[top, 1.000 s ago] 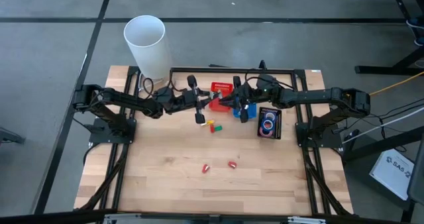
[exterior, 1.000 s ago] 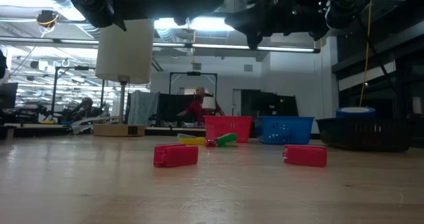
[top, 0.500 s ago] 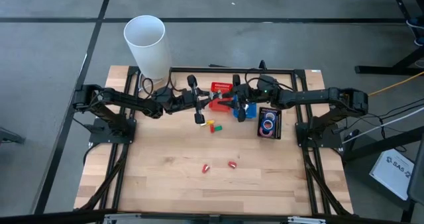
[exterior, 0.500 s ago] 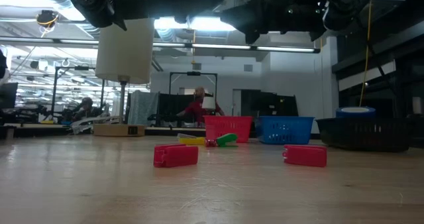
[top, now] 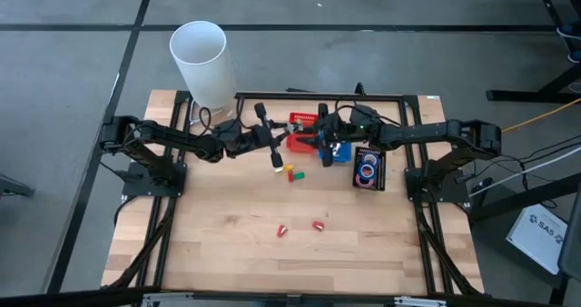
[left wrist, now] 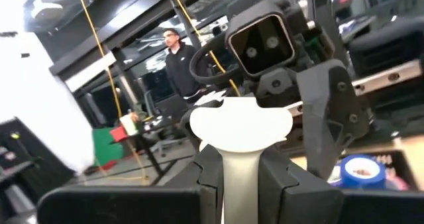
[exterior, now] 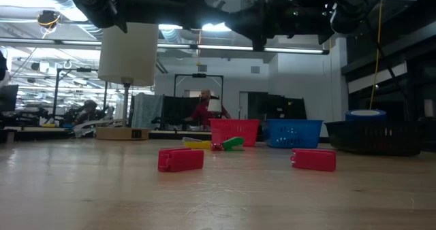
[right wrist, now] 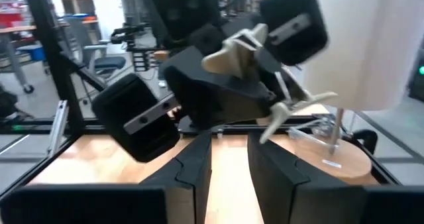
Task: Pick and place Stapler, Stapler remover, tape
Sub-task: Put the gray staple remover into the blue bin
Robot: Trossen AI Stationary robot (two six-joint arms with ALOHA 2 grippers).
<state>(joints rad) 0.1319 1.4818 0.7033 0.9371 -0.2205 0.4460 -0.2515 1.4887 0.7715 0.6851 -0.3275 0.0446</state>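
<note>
Both grippers have drawn together since a second ago: left gripper (top: 272, 143) grips a white stapler remover (left wrist: 240, 126) at table's twelve o'clock (for a handover, probably). Right gripper (top: 324, 143): cannot tell. Tape (top: 367, 172) lies at two o'clock.

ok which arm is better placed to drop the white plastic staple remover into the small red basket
Left. The left gripper is shut on the white plastic staple remover, and the small red basket lies close by its tips. The right gripper is open and empty.
</note>
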